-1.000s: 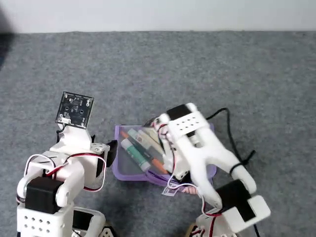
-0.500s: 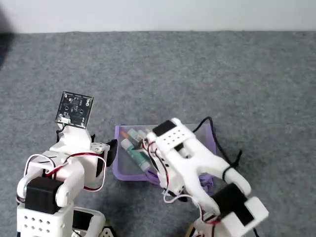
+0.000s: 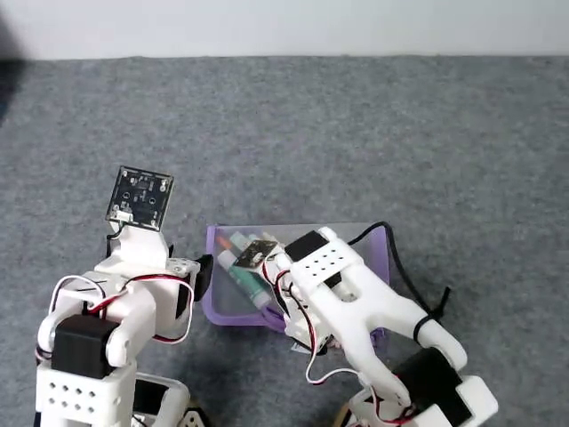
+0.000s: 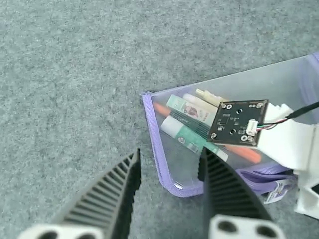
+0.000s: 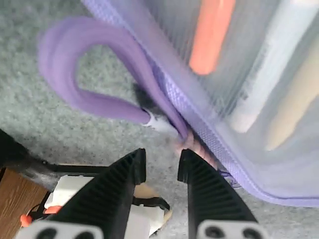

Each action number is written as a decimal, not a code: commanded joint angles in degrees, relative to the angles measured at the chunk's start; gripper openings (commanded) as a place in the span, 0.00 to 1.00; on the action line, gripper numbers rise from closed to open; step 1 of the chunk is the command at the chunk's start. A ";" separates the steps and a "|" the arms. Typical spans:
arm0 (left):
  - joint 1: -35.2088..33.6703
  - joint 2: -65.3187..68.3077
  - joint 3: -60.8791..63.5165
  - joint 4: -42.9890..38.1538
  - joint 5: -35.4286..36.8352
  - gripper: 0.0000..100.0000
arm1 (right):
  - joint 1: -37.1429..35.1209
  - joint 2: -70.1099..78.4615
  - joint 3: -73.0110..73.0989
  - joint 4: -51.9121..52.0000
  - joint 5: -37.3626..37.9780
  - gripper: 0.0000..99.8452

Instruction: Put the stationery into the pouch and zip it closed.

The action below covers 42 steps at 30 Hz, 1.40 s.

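A clear pouch with purple edging (image 3: 229, 307) lies on the grey carpet and holds an orange pen (image 5: 212, 37), a green-and-white stick (image 4: 192, 134) and other stationery (image 3: 242, 267). My left gripper (image 4: 170, 154) is open at the pouch's left end (image 4: 158, 144), its fingers either side of the purple corner; it also shows in the high view (image 3: 203, 274). My right arm (image 3: 338, 285) lies across the pouch. Its gripper (image 5: 161, 154) is at the near edge, fingers slightly open, just short of the purple loop (image 5: 75, 64) and its white tip (image 5: 160, 124).
A black cable (image 3: 404, 276) runs from the right arm over the pouch's right end. The right arm's camera board (image 4: 239, 122) hangs above the pouch. Open carpet stretches to the white wall (image 3: 284, 27) at the back. A wooden edge (image 5: 15, 204) lies near the arm bases.
My right arm has come down slightly at the pouch's near edge. The left arm has barely shifted.
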 commanded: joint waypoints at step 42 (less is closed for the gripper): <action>-0.44 -0.44 -7.43 -3.87 3.69 0.18 | 12.79 -33.01 -2.64 -12.00 -2.37 0.01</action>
